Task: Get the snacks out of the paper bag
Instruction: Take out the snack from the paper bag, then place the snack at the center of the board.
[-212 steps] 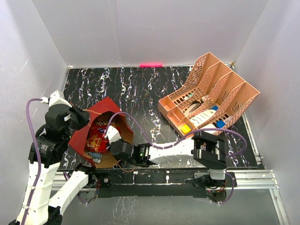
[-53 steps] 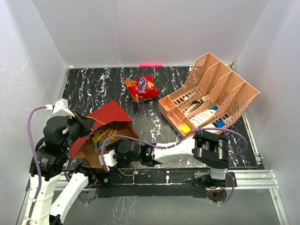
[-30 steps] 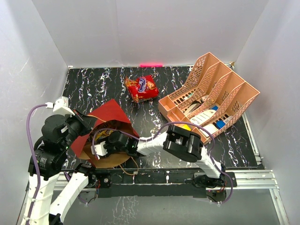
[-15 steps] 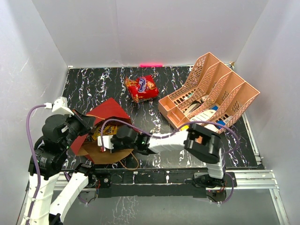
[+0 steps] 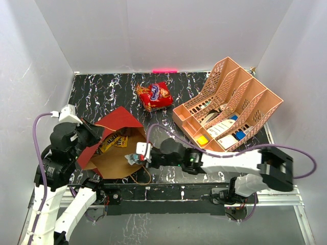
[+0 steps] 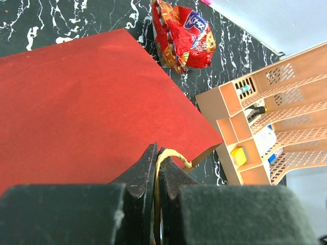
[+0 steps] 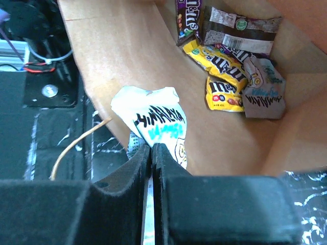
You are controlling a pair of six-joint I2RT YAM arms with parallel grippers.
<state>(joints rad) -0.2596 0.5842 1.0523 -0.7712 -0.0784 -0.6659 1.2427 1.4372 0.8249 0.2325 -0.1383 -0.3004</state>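
At the left, our left gripper [image 6: 156,152] is clenched on the paper bag [image 6: 76,97] by its thin looped handle [image 6: 172,154]. It holds the red side panel up so that the mouth opens toward the right. That handle is a slim thing to hold by. If it slips or tears, we judge the panel would drop and close the mouth over what is inside. The left arm stands folded at the near left corner of the table [image 5: 102,87], its wrist turned in over the bag.

At the bag's lip, our right gripper [image 7: 152,149] is pinched tight on a white packet [image 7: 153,122] with black and blue lettering, caught by its near edge. The bite looks shallow, and a crinkly wrapper could slide free as we draw it out and fall back inside. The bag's other handle loop [image 7: 76,148] lies just beside the fingers; snagging it would drag the bag against our left hold. The right arm lies low along the near edge, stretched leftward from its base, with the fingers pointing into the mouth.

Deeper in the bag lie the other candy packets [image 7: 225,76], yellow, purple, brown and grey, so we judge the job part done. Farther right, toward the far side, the chip bag [image 5: 154,96] lies on the table, out of the bag. The peach organizer [image 5: 230,102] stands at the right, well apart.
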